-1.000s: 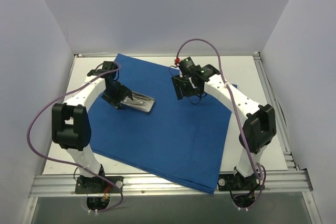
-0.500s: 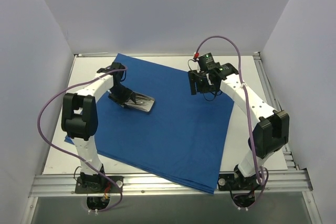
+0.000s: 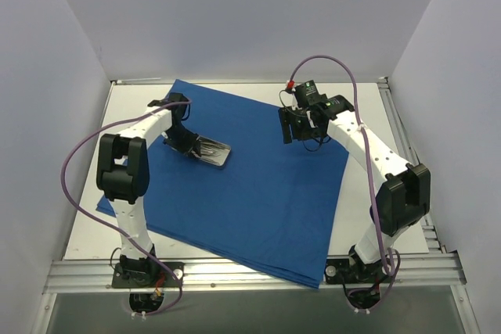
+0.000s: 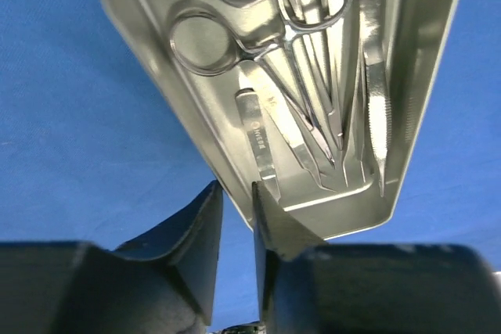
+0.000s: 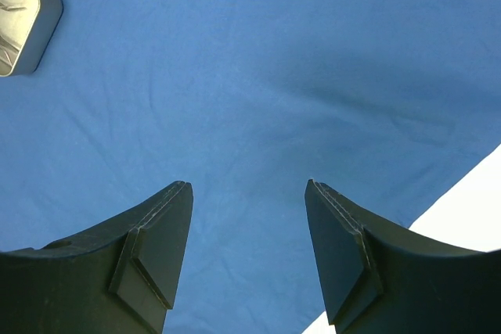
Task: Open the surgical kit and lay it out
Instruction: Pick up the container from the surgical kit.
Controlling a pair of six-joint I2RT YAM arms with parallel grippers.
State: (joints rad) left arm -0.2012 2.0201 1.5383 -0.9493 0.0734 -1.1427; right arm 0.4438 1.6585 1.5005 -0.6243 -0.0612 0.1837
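Note:
The royal-blue cloth wrap lies spread open on the table. The shiny metal tray rests on its left part and holds several silver scissor-like instruments. My left gripper is at the tray's left end. In the left wrist view its jaws are nearly closed on the tray's wall, one finger inside and one outside. My right gripper hangs open and empty above the cloth's right part, near its edge. A corner of the tray shows in the right wrist view.
White table shows beyond the cloth's right edge and along the left. White walls enclose the back and both sides. A metal rail runs along the near edge by the arm bases.
My right gripper moved slightly right over the cloth, then held. My left arm swung its elbow right while the gripper stayed at the tray's left end.

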